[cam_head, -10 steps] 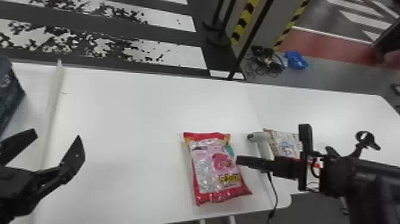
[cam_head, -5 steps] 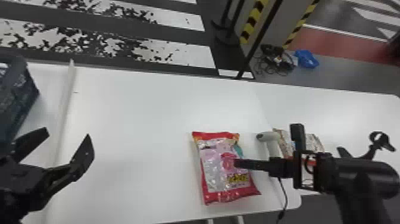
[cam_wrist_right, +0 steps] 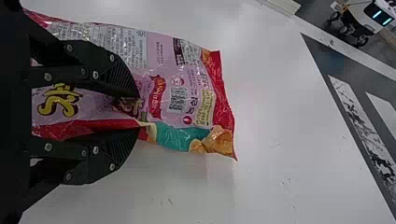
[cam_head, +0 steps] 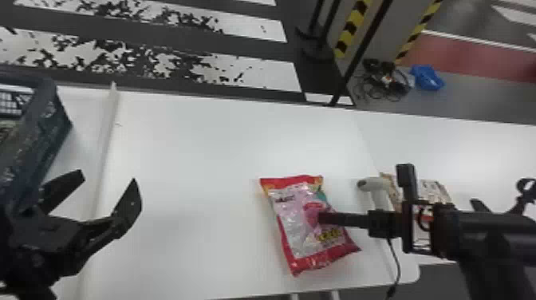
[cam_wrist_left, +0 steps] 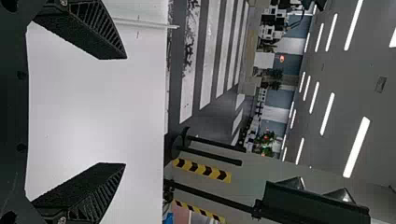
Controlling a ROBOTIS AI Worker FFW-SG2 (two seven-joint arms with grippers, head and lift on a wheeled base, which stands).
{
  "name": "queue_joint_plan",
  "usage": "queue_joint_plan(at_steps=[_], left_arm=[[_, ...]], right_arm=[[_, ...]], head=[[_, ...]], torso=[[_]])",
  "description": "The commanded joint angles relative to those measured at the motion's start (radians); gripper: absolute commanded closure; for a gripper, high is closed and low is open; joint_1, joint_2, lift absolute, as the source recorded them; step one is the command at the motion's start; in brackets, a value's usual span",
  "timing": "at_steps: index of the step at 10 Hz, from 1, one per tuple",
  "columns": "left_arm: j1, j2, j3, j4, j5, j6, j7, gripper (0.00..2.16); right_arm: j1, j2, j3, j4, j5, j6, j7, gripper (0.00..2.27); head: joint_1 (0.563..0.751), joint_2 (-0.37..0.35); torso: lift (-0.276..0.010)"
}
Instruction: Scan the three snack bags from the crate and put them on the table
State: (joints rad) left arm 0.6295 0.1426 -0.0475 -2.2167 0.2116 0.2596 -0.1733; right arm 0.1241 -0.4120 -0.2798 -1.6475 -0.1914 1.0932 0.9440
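White and smooth, the table (cam_head: 219,139) spreads out under my hands, with a pale raised strip (cam_head: 105,151) running across it on my left and a few faint marks on it. Past its far edge the floor is dark with broad white stripes (cam_head: 255,72), flaked in patches; yellow-and-black posts (cam_head: 353,28) stand there, and near them lie tangled cables (cam_head: 385,79) and a blue bundle (cam_head: 426,77). In the left wrist view I get the ceiling lights (cam_wrist_left: 356,147) too, and in the right one a white wheeled machine (cam_wrist_right: 373,18) beyond the table.

My right gripper (cam_head: 323,218) is clenched on the side of the pink-and-red snack bag (cam_head: 295,231), barcode side up, its film puckered between my fingertips. The bag is over the near part of the table, beside the scanner (cam_head: 375,184); whether its underside bears on the tabletop I can't tell. My left gripper (cam_head: 108,180) is spread wide and empty, near the crate (cam_head: 26,159).

The crate is cut off by the head view's left edge, and what lies inside is too little to name. My right arm hides part of a paler snack bag (cam_head: 434,191) behind it, and the lower end of the scanner's handle is hard to make out
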Motion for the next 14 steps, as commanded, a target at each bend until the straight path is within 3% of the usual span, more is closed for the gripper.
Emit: queue_joint_plan(at_steps=[1,2,3,5,6,7,8,10,12,14], left_arm=[[-0.005,0.000,0.001,0.009,0.005,-0.003,0.000,0.05],[-0.007,0.000,0.006,0.012,0.008,-0.003,0.000,0.05],[-0.007,-0.005,0.005,0.022,0.008,-0.003,0.000,0.05],[-0.005,-0.014,0.003,0.032,0.005,-0.003,0.000,0.05],[0.004,-0.014,0.005,0.028,0.003,-0.003,-0.002,0.05],[0.013,-0.014,0.005,0.020,-0.005,-0.003,-0.002,0.05],[0.027,-0.012,0.006,0.015,-0.014,-0.003,-0.003,0.05],[0.067,-0.014,0.018,-0.006,-0.021,-0.003,-0.006,0.05],[0.105,-0.014,0.021,-0.043,-0.041,-0.003,-0.006,0.05],[0.128,-0.012,0.012,-0.064,-0.051,-0.009,-0.006,0.05]], right_arm=[[0.017,0.005,-0.018,-0.055,-0.025,0.054,-0.002,2.20],[0.034,0.005,-0.038,-0.123,-0.065,0.100,-0.002,2.19],[0.038,0.032,-0.073,-0.202,-0.089,0.164,-0.013,2.20],[0.042,0.059,-0.194,-0.256,-0.347,0.207,-0.128,2.19],[0.037,0.098,-0.245,-0.247,-0.421,0.090,-0.222,2.19],[-0.008,0.148,-0.288,-0.224,-0.428,0.038,-0.309,2.19],[-0.047,0.163,-0.325,-0.155,-0.507,-0.066,-0.415,2.20],[-0.124,0.163,-0.352,0.017,-0.629,-0.308,-0.564,2.20],[-0.193,0.163,-0.357,0.130,-0.632,-0.514,-0.705,2.20],[-0.215,0.162,-0.348,0.213,-0.606,-0.701,-0.892,2.20]], head=[[0.695,-0.254],[0.695,-0.251],[0.695,-0.240],[0.695,-0.220],[0.695,-0.212],[0.695,-0.216],[0.695,-0.239],[0.695,-0.280],[0.695,-0.350],[0.695,-0.350]], torso=[[-0.094],[-0.094],[-0.094],[-0.094],[-0.094],[-0.094],[-0.094],[-0.094],[-0.094],[-0.094]])
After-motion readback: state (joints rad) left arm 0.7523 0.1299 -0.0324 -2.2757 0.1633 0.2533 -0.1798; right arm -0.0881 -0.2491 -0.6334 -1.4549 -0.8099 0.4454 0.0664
